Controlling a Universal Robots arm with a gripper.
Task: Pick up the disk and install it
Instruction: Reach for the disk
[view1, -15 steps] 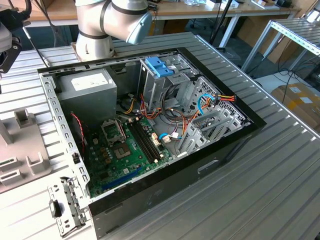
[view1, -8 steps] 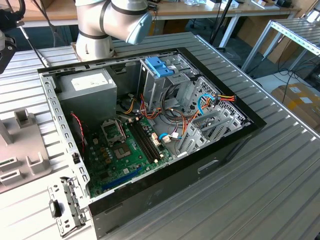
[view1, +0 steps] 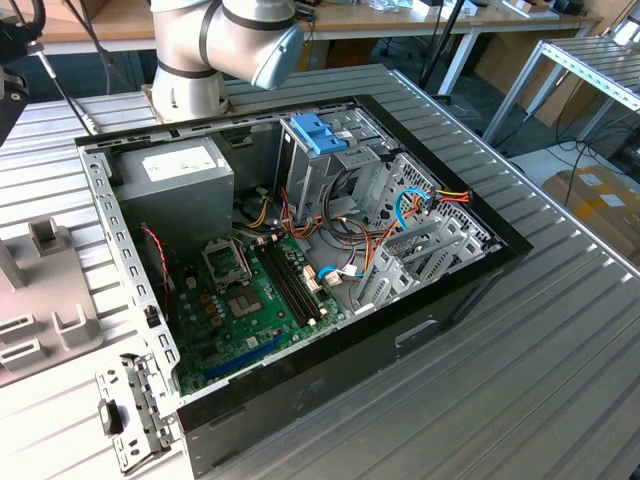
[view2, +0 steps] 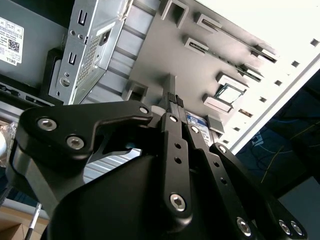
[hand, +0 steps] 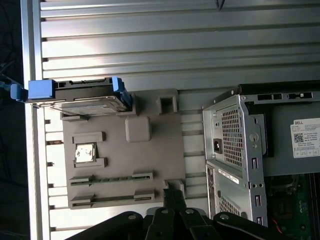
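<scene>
My jaws are clenched on nothing: in the second wrist view the two pads meet over the grey holder plate (view2: 150, 30), with nothing between them. The disk (hand: 82, 102) shows in the first wrist view. It sits at the edge of that plate (hand: 150, 150) away from me, apparently up on one long edge, with a light-blue rail (hand: 42, 89) at each end. I am well apart from it, over the plate's opposite edge. In the exterior view the plate (view1: 40, 300) lies at the left edge of the frame on the ribbed table (view1: 520, 350). The open computer case (view1: 430, 290) fills the centre, below my arm (view1: 230, 40).

I judge the disk stiff and dense for its thinness, with slick metal faces, and sensitive to knocks. The blue rails look springy, so I would pinch the metal body across its flat faces, midway between the rails and clear of the connector edge.
</scene>
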